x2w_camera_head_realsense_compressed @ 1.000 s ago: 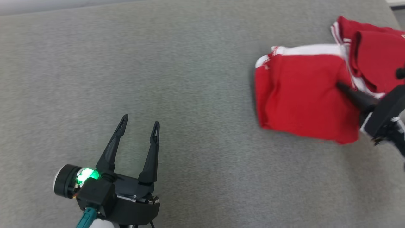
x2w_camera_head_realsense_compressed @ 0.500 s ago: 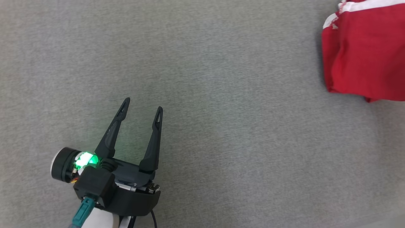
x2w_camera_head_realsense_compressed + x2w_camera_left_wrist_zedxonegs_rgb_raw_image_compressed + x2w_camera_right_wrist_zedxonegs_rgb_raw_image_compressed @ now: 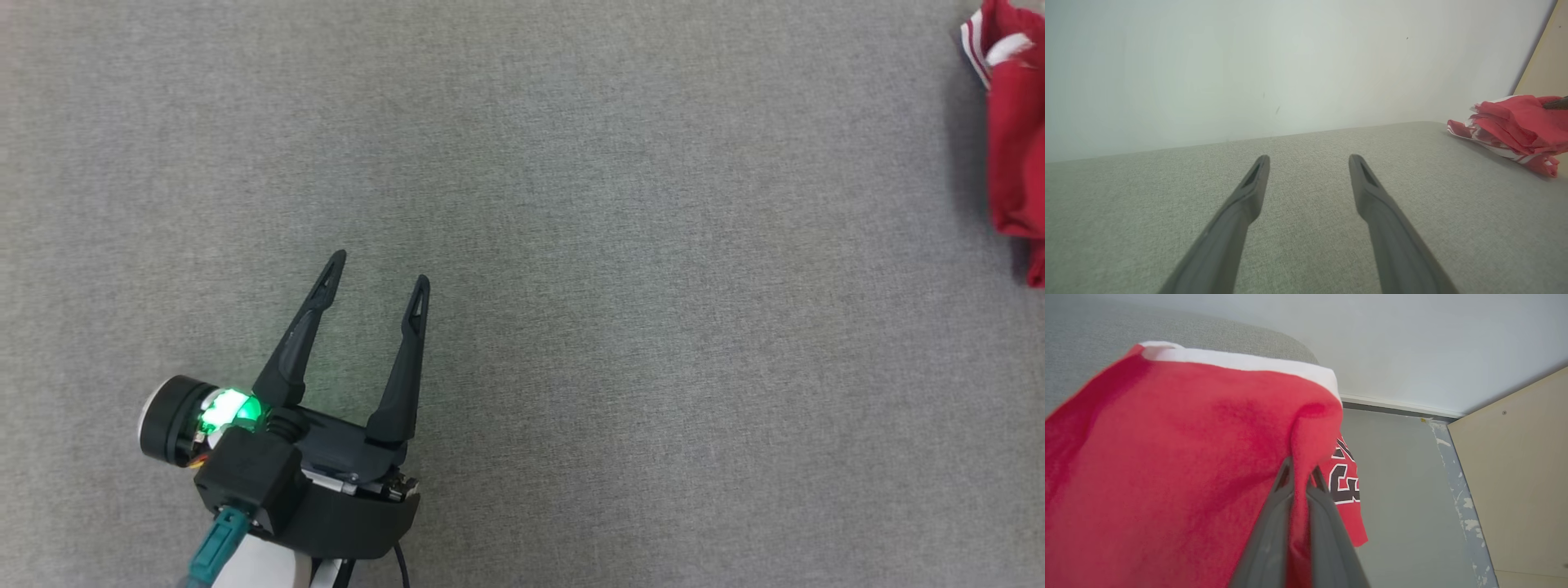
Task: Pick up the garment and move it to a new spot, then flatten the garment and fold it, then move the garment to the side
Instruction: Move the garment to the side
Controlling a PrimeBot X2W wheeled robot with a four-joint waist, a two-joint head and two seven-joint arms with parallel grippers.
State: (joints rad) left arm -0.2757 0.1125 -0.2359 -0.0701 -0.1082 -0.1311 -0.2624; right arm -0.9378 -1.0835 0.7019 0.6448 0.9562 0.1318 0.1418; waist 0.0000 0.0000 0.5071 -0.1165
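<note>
We get bright, soft, even light across the matt grey counter (image 3: 653,327), a faint dark shadow just left of the red garment (image 3: 1016,163), a green lamp (image 3: 231,408) glowing on the left tool (image 3: 379,269), and wrist views that bend at their edges, with the near fingers (image 3: 1229,228) blurred.

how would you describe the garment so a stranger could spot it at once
Start at the wide grey table and look to its right side. There lies a bunched garment, pinched in the shut right gripper. Its bright red cloth, white trim and black numbers set it apart from the plain grey around.
</note>
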